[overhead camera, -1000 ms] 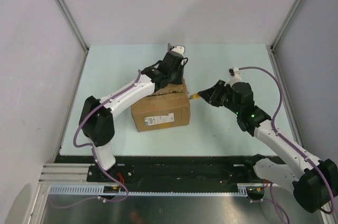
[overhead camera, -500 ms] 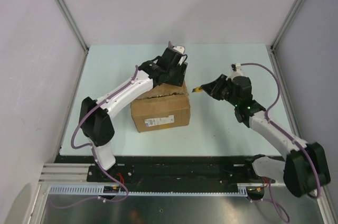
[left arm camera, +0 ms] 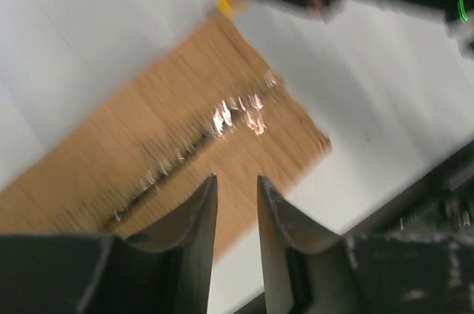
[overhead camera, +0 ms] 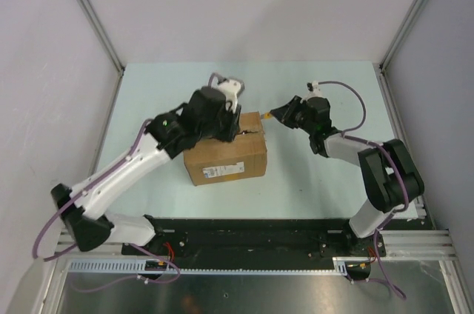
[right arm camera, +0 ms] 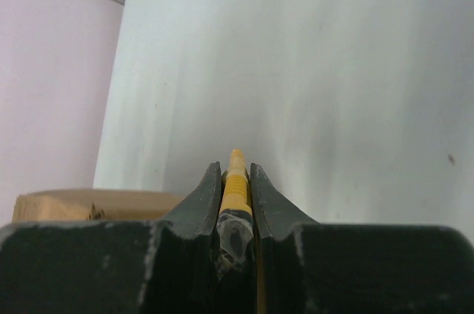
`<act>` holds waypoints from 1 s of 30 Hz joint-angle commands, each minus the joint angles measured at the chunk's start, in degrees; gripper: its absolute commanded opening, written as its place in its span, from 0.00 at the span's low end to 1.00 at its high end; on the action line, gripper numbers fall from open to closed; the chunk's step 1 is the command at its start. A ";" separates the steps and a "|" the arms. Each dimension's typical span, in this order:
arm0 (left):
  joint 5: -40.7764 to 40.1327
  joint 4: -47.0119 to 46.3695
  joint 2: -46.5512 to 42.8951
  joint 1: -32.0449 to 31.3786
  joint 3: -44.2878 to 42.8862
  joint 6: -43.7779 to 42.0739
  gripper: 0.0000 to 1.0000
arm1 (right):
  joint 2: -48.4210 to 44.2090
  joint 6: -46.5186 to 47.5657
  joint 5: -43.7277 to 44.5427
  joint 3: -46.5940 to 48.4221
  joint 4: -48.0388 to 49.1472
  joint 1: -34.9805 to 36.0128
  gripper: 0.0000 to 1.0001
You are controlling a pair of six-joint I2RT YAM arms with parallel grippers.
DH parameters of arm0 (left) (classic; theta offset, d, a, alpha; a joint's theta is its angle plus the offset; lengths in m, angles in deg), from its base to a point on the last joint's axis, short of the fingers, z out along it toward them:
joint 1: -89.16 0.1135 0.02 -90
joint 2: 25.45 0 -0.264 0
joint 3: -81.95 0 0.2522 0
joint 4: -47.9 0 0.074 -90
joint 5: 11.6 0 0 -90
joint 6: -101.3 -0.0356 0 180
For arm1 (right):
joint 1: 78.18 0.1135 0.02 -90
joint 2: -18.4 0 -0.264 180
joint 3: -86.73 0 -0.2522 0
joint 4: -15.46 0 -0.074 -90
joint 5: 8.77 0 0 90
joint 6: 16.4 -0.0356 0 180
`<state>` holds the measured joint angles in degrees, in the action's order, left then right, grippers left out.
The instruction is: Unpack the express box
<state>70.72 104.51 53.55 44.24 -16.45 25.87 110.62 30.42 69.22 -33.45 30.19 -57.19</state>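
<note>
Step in hand: slitting the box point(overhead camera: 226, 155) seam point(left arm camera: 185, 151). Right end effector point(right arm camera: 235, 169) clamps the knife point(right arm camera: 235, 189) beside the box corner. Left end effector point(left arm camera: 237, 184) is slightly parted and empty. Next: align knife with seam.

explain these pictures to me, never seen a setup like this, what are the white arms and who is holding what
These are two robot arms, bolted at the near edge of a pale table. Each ends in a two-finger gripper. The wide picture comes from a fixed camera above and behind the arms. The other two come from small cameras on the wrists, so each shows its own dark fingers at the bottom.

On the table stands one brown cardboard box with a white label on its near side. The left gripper hangs over the box top, jaws a little apart, with nothing between them. The right gripper is shut on a yellow utility knife. The knife's tip is close to the box's far right corner; whether it touches, I cannot tell.
</note>
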 commanded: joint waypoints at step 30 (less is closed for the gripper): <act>-24.05 -0.05 -18.19 10.38 33.06 27.36 0.15 | 14.31 8.19 -21.66 16.61 6.15 0.71 0.00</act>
<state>50.24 105.98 32.79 51.43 21.52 54.87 128.54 35.75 50.73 -18.08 40.96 -56.88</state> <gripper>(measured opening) 0.141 0.164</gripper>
